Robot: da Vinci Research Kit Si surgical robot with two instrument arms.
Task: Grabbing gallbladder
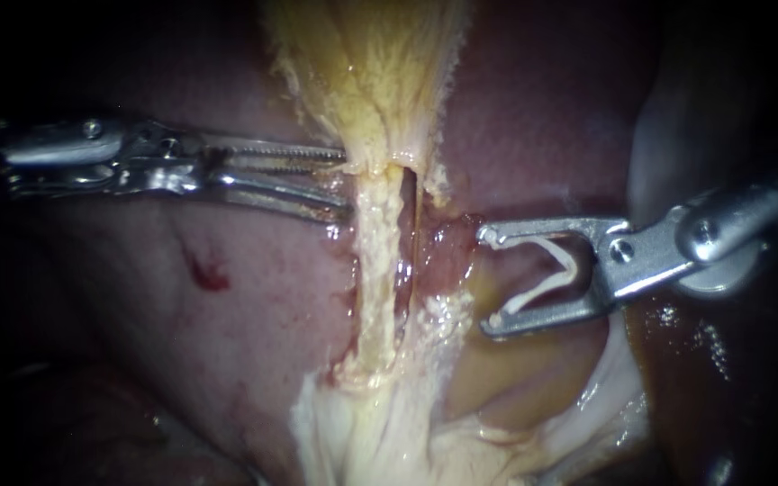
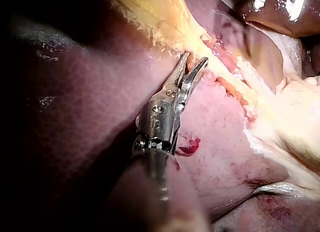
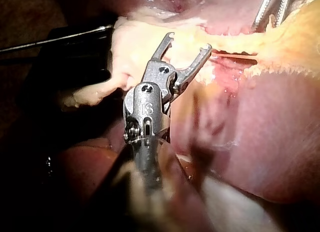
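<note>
On the left instrument (image 1: 346, 183) the pincer is open at the edge of the gallbladder (image 1: 380, 81) and may pinch too little and slip, while the right instrument (image 1: 490, 277), just beside the gallbladder, has its pincer holding a clip (image 1: 542, 292).

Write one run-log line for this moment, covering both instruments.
left instrument: jaws open, tips at yellow tissue strand | right instrument: jaws hold white clip, beside strand
</note>
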